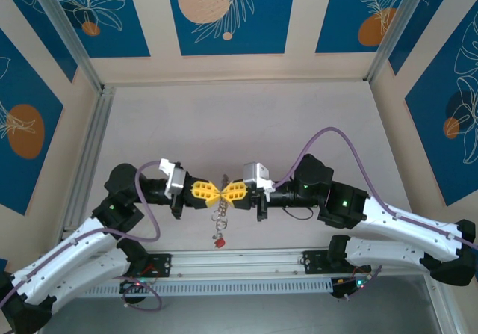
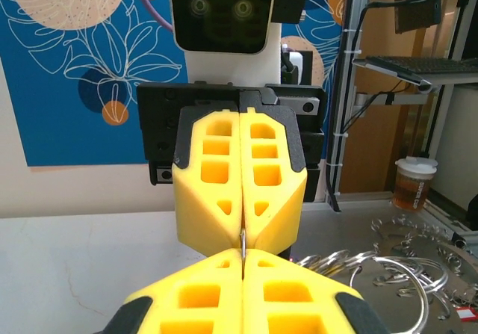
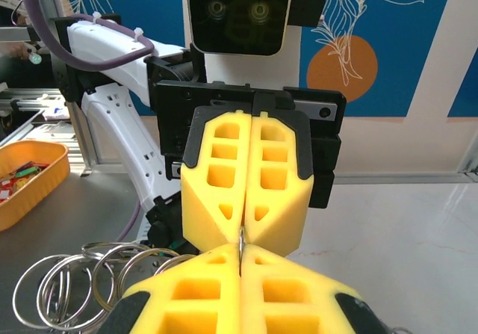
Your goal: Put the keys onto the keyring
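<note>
Keyring [image 1: 222, 179] is held edge-on high above the middle of the surface [image 1: 224, 117]. You see it as a thin wire exactly where the two pincers meet tip to tip. From the left wrist it is only a metal sliver [image 2: 242, 246] in the seam of the yellow pads.

The keys [image 1: 220, 218] hang from that meeting point toward 6 o'clock, with a red tag [image 1: 219, 240] at the bottom of the bunch.

Your left pincer [image 1: 213, 193] comes in from 9 o'clock, its pads pressed together on the keyring. Your right pincer [image 1: 232, 193] comes in from 3 o'clock, likewise closed tight on it.

From the right wrist, silver wire loops [image 3: 67, 293] show at 8 o'clock of the pads, and an orange tray [image 3: 30, 173] lies farther out at 9 o'clock.
</note>
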Action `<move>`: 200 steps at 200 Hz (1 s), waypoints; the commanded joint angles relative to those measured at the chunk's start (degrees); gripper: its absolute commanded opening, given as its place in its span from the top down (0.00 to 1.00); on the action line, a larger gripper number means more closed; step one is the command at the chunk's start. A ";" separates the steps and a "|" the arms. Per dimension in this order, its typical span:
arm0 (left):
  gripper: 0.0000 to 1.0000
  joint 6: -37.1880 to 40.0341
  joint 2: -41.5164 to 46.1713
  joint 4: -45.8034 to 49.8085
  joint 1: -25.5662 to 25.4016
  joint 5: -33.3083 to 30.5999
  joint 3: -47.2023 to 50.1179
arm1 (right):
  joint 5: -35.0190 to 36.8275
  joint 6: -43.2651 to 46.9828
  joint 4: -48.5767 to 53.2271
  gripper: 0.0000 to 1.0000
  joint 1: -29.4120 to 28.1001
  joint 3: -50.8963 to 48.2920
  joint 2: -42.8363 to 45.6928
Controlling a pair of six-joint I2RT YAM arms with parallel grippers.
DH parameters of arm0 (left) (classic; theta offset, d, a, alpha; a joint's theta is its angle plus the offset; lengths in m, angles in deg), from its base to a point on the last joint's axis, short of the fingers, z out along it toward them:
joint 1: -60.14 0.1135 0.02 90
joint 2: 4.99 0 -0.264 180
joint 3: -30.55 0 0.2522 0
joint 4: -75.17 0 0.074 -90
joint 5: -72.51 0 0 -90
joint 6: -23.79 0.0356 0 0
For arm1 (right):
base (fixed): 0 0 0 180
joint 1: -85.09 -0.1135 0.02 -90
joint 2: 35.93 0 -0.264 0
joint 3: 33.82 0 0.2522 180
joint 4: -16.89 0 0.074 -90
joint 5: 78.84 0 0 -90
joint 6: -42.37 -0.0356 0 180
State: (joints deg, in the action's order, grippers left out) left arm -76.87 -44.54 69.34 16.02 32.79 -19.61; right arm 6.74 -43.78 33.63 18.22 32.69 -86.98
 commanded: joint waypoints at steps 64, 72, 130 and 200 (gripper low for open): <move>0.58 23.86 1.21 43.97 -0.70 -16.13 -20.19 | 5.91 12.58 27.86 1.00 2.74 17.09 -8.10; 0.58 25.68 -0.11 47.43 -0.70 -18.22 -22.49 | 6.04 13.61 31.32 1.00 2.93 19.79 -9.89; 0.59 29.30 -5.90 53.42 -1.73 -22.33 -27.04 | 6.26 17.56 41.51 1.00 3.33 30.78 -16.31; 0.64 28.70 -6.98 50.51 -2.65 -21.61 -25.66 | 4.55 19.00 44.19 1.00 2.80 35.67 -19.57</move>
State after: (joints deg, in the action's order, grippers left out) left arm -49.11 -51.58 120.92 14.23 10.52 -45.73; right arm 12.64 -25.79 77.41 21.34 65.90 -106.25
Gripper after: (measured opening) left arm 0.366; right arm 0.041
